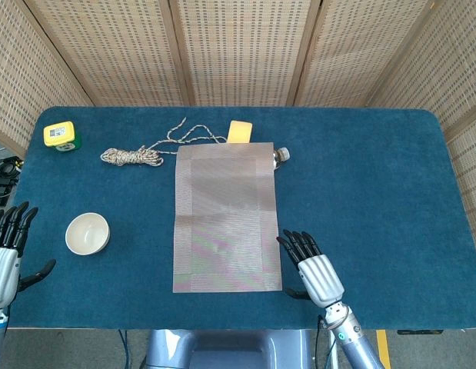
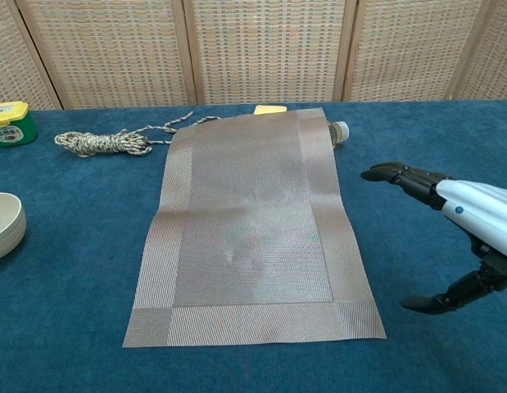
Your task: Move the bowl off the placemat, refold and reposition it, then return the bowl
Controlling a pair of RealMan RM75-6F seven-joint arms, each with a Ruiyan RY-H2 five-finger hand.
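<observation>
As bowl (image 1: pixel 88 233) is already set on bench (image 1: pixel 361 177), left of mat (image 1: pixel 227 219), folding step is judged next. Right hand (image 1: pixel 315 270) held empty, fingers spread, beside mat's near right corner. Left hand (image 1: pixel 5 257) empty too. Corner must be pinched, lifted.

Bowl (image 2: pixel 3 223) cut by chest view's left edge; placemat (image 1: pixel 227 219) half-hides yellow block (image 1: pixel 240 131), small bottle (image 1: pixel 281 156).

On the bench (image 1: pixel 361 177) the placemat (image 1: pixel 227 219) lies at the middle. The bowl (image 1: pixel 88 233) sits well to its left, the left hand (image 1: pixel 5 257) beyond at the edge. The right hand (image 1: pixel 314 269) is just beside the placemat's near right corner. Behind lie a rope (image 1: pixel 134 156) and green tub with a yellow lid.
</observation>
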